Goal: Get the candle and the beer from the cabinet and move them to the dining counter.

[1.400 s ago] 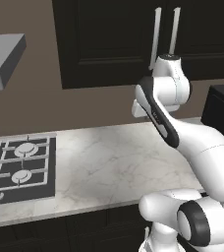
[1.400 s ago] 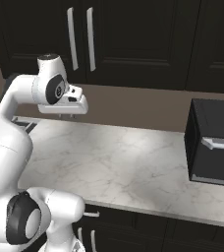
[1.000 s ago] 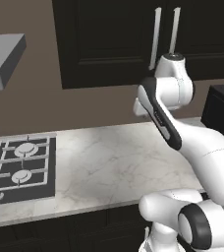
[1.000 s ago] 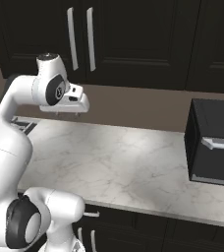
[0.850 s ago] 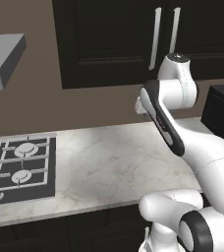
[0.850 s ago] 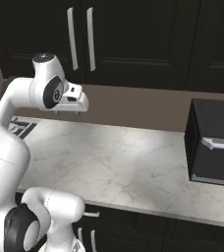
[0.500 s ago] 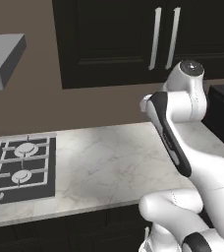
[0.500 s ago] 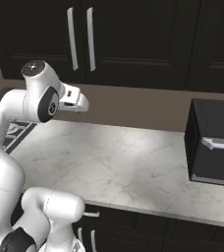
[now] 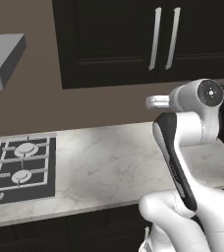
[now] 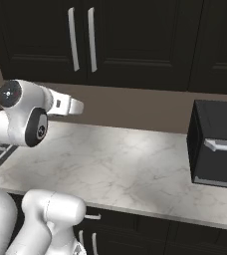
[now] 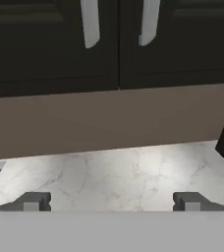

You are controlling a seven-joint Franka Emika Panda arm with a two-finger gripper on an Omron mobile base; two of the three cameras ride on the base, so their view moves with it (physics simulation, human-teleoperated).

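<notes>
**Open pincer below the shut cabinet**

The pincer (image 11: 111,202) is held wide open with nothing in it, over the marble counter (image 11: 114,172). Farther back and higher up, the cabinet (image 11: 118,44) is seen, with both doors shut.

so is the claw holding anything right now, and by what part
Nothing is held. The claw is open, with only bare counter between its fingertips, and the cabinet doors ahead are shut.
</notes>
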